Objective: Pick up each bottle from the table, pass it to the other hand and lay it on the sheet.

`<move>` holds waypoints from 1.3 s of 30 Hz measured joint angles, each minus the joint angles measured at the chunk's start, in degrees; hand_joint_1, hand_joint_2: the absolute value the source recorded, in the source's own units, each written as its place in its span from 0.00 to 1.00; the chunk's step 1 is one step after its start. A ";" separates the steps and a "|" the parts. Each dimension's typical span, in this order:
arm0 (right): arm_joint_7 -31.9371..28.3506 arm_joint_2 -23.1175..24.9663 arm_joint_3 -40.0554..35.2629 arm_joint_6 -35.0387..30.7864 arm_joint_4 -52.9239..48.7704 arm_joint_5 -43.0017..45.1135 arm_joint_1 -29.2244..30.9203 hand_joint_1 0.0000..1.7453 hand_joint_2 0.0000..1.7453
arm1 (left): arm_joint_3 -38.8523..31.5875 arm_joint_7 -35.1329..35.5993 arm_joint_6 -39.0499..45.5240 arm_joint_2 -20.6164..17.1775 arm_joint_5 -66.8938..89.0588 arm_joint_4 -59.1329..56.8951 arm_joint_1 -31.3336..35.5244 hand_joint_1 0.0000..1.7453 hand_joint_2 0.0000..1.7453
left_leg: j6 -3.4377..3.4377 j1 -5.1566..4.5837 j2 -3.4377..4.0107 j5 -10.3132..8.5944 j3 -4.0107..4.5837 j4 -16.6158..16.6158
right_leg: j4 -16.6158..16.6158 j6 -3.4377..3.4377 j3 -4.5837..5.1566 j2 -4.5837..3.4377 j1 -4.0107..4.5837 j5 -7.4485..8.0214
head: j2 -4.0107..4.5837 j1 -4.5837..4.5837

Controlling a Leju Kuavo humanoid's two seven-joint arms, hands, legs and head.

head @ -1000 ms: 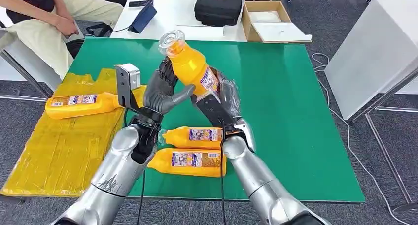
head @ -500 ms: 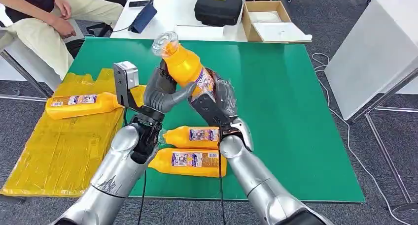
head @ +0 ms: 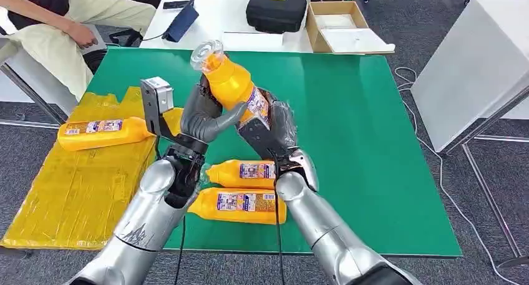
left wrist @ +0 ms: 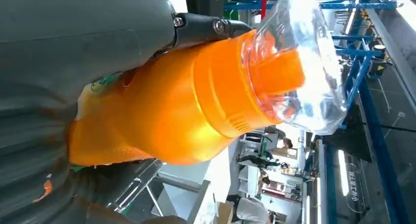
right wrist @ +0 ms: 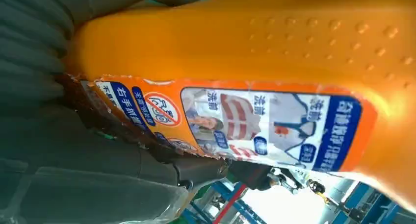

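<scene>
Near the centre of the head view, the right hand (head: pixel 265 128) grips the lower body of an orange bottle (head: pixel 234 82), fingers wrapped round the label, and holds it tilted with its clear cap toward the upper left. The left hand (head: pixel 203 113) is open, its fingers behind the same bottle's upper body, thumb crossing under it; whether it bears any weight yet cannot be told. Both hands meet on it, presumably because the handover is under way.

Four bottles are in view: this one in the air, two lying side by side on the green table (head: pixel 374 141) at lower centre, and one already laid on the yellow sheet (head: pixel 75 185) at left.
</scene>
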State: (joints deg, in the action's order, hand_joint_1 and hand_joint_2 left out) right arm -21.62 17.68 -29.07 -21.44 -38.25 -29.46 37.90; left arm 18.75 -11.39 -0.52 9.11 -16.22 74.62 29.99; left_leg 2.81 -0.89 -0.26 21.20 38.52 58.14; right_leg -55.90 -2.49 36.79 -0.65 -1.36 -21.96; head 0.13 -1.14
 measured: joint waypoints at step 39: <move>5.40 1.33 -14.93 1.22 1.12 -0.90 2.45 1.00 1.00 | -2.25 -6.32 4.33 -0.24 -3.98 -2.88 -2.24 0.99 1.00 | 0.00 0.00 0.02 0.00 0.04 0.00 | 0.00 0.01 0.05 -0.01 -0.02 0.00 | 0.00 0.02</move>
State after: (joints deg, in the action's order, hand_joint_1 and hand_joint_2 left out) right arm -16.22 19.02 -44.00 -20.22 -37.13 -30.36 40.35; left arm 16.50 -17.71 3.81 8.87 -20.20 71.74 27.75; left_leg 2.80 -0.90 -0.25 21.20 38.56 58.14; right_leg -55.90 -2.49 36.84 -0.65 -1.38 -21.97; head 0.13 -1.11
